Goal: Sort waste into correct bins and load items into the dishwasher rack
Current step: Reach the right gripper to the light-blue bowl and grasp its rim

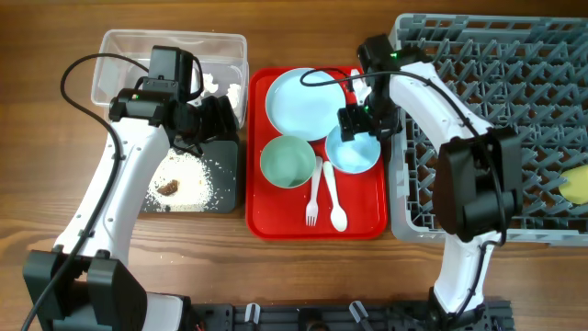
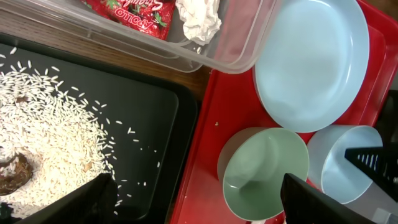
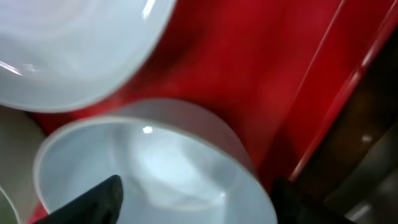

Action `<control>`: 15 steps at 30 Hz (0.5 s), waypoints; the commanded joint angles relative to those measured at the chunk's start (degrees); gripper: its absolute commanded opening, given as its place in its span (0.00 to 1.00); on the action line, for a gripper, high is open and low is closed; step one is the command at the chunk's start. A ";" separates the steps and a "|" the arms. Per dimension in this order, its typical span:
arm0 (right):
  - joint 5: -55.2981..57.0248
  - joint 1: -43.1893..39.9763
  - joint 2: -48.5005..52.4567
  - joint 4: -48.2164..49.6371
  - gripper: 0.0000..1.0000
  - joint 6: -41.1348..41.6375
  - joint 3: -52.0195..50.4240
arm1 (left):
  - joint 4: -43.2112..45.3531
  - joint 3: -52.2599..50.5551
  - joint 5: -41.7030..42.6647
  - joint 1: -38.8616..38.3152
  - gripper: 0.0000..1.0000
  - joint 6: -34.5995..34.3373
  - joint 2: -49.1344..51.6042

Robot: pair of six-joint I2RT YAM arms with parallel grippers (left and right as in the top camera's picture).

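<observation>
Desk (image 1: 303, 271): brown wood-grain top, boards running left to right across frame; lighting even, probably overhead.

A black tray (image 2: 155, 106) with white rice (image 2: 56, 130) on it, red wrapper (image 2: 134, 12) and white tissue (image 2: 199, 18) in the clear tub (image 2: 242, 53), blue plate (image 2: 311, 62), green bowl (image 2: 264, 171) and blue bowl (image 2: 333, 165) on the red tray (image 2: 211, 124).

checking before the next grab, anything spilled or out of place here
Little stands out. The rice is scattered loosely but lies inside the black tray; the wrapper and tissue sit in the clear tub. One tiny crumb lies on the red tray, near the pale green bowl.
</observation>
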 commanded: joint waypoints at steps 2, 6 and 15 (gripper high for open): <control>-1.84 -0.17 0.98 -2.45 0.59 0.15 0.11 | 0.00 -0.02 -0.94 0.17 0.86 0.46 -0.68; -1.77 -0.17 0.98 -3.23 0.42 0.26 0.11 | -0.02 -0.02 -0.94 0.17 0.86 0.46 -0.68; -1.05 -0.17 1.27 -2.43 0.19 0.11 0.09 | -0.02 -0.02 -0.94 0.17 0.86 0.46 -0.68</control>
